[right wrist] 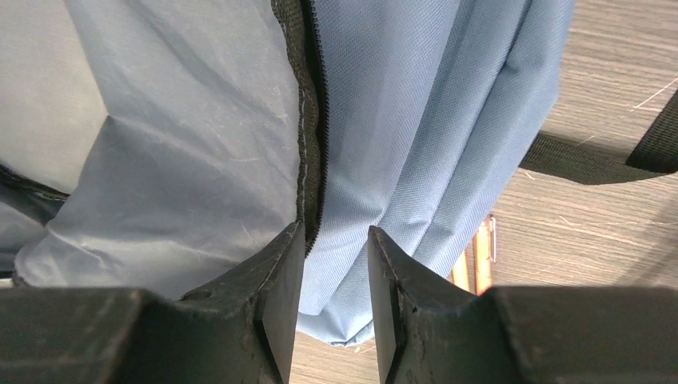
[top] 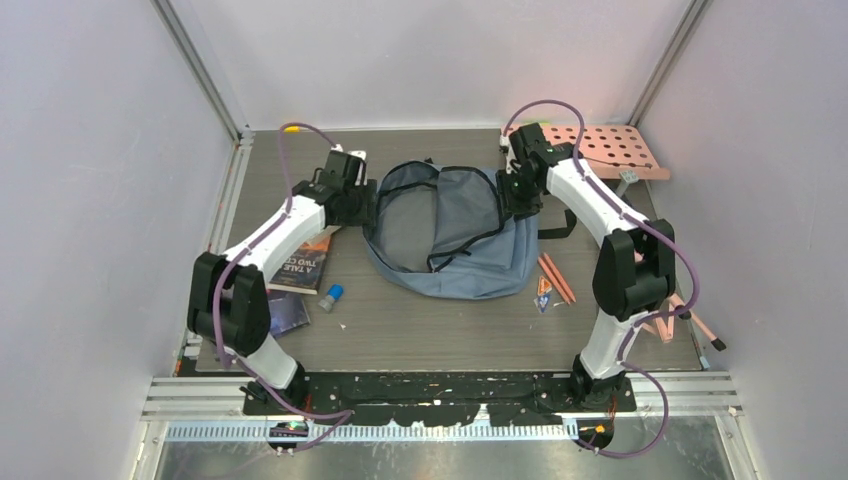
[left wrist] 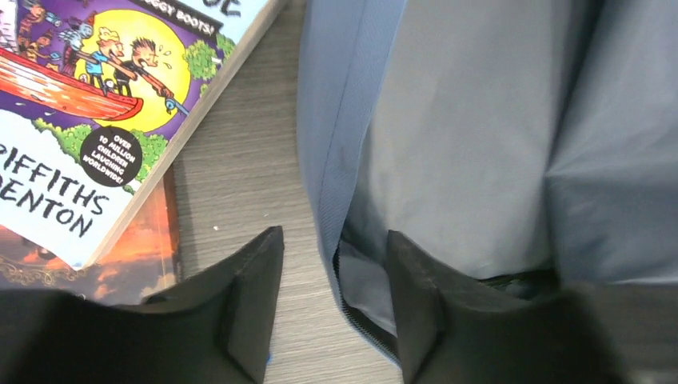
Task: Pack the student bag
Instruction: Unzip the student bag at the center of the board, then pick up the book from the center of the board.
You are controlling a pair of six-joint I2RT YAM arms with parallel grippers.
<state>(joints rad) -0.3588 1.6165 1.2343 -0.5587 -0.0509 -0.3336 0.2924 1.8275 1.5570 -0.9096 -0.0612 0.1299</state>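
The student bag [top: 470,250] lies in the middle of the table, grey-blue, its main compartment unzipped and gaping, pale lining showing. My left gripper [top: 367,206] is at the bag's left rim. In the left wrist view this gripper [left wrist: 336,236] is open, and the zip edge of the bag [left wrist: 352,160] runs between the fingers, close to the right one. My right gripper [top: 518,198] is at the bag's right rim. In the right wrist view it [right wrist: 335,232] is open too, over the outer fabric of the bag [right wrist: 416,120], zip edge by its left finger.
Three books [top: 305,265] lie left of the bag, a colourful cover [left wrist: 80,96] on top of a dark orange one. A small blue object [top: 331,296] sits near them. Pencils [top: 555,280] lie right of the bag. A black strap [right wrist: 592,160] trails out. A pegboard [top: 610,150] stands back right.
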